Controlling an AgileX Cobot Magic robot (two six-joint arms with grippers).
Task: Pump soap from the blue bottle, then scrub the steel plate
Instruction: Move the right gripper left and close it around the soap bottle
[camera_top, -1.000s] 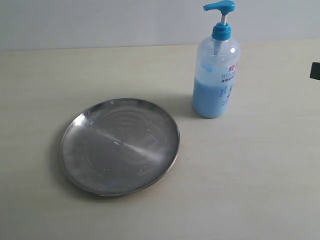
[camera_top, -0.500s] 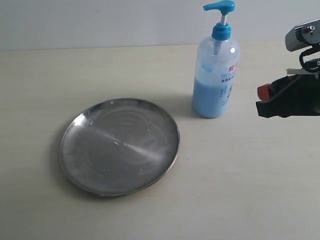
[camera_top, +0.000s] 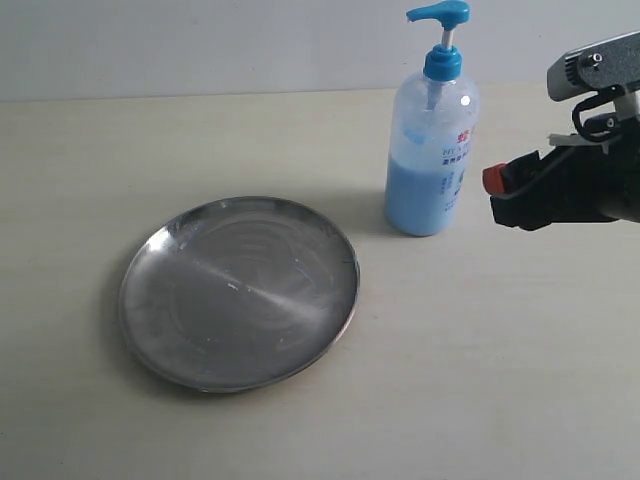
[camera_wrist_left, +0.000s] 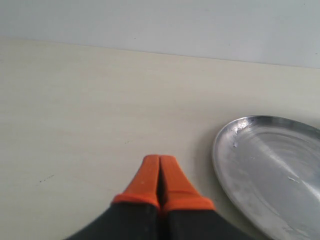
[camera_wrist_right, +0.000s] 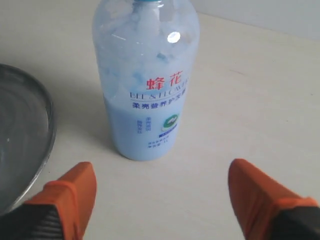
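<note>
The blue bottle (camera_top: 433, 150) stands upright at the back right of the table, half full of pale blue soap (camera_top: 420, 200), its pump head (camera_top: 440, 14) up. My right gripper (camera_top: 492, 182) hovers just to its right, apart from it. In the right wrist view the gripper (camera_wrist_right: 162, 172) is open, orange fingertips (camera_wrist_right: 75, 187) wide apart with the bottle (camera_wrist_right: 146, 80) ahead of them and nothing between. The steel plate (camera_top: 238, 290) lies flat to the bottle's front left. My left gripper (camera_wrist_left: 160, 165) is shut and empty beside the plate's rim (camera_wrist_left: 220, 160); it is outside the exterior view.
The pale wooden table (camera_top: 500, 380) has bare surface all around the plate and bottle. A light wall (camera_top: 200, 40) runs along the table's back edge.
My right arm has come in from the right edge toward the bottle, and its jaws have spread apart. The bottle and plate have not moved.
</note>
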